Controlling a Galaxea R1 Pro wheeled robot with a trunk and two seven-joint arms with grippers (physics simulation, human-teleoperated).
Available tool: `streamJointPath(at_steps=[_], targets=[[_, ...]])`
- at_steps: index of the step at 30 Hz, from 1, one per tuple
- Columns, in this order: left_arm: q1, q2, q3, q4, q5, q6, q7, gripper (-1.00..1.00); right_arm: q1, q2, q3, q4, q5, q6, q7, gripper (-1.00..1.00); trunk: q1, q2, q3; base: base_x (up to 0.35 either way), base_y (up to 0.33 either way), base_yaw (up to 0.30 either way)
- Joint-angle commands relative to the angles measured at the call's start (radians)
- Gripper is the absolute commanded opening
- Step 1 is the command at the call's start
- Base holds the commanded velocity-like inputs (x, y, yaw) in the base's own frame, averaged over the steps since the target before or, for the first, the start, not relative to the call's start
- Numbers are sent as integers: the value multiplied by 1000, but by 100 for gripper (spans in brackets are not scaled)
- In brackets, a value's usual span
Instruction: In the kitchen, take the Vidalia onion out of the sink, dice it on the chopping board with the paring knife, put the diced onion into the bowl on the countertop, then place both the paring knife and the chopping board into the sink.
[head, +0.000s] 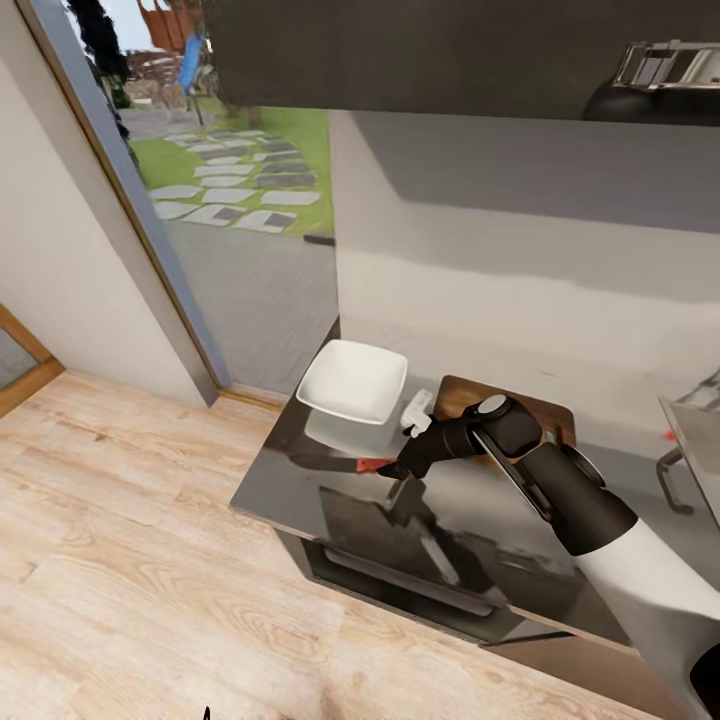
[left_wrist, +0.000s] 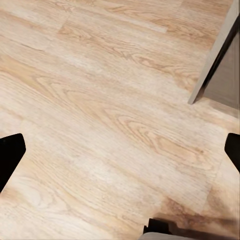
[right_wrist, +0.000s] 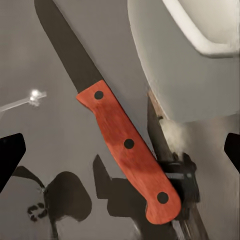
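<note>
The right gripper (right_wrist: 120, 150) hangs just over the paring knife (right_wrist: 125, 150), its fingers (right_wrist: 11, 155) spread wide to either side of the red handle. The knife lies flat on the countertop (head: 300, 480), blade pointing away from the hand. Just beyond sits the white bowl (head: 352, 380); the chopping board (head: 545, 405) seems to lie under the forearm. The left gripper (left_wrist: 120, 150) gapes over wood floor (left_wrist: 100, 100).

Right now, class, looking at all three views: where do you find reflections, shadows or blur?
Head view: the glossy countertop mirrors the white bowl and the arm; the outdoor paving is soft. Right wrist view: the paring knife is sharp, dark shadows of the right tool lie on the counter beside it, and a small glint shows near the blade. Left wrist view: wood floor with a dark shadow at the lower right, no glare.
</note>
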Motion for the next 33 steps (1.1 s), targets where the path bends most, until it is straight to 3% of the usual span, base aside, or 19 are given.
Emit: streamJointPath(at_steps=[1,33], targets=[[-2,0,0,4,2,-6,0,100,-1,-1,1,-1,8,2,7,100,1,-2,-3,83,-86,0],[-1,0,0,4,2,-6,0,100,-1,1,3,1,8,2,6,100,1,-2,-46,8,-8,0]])
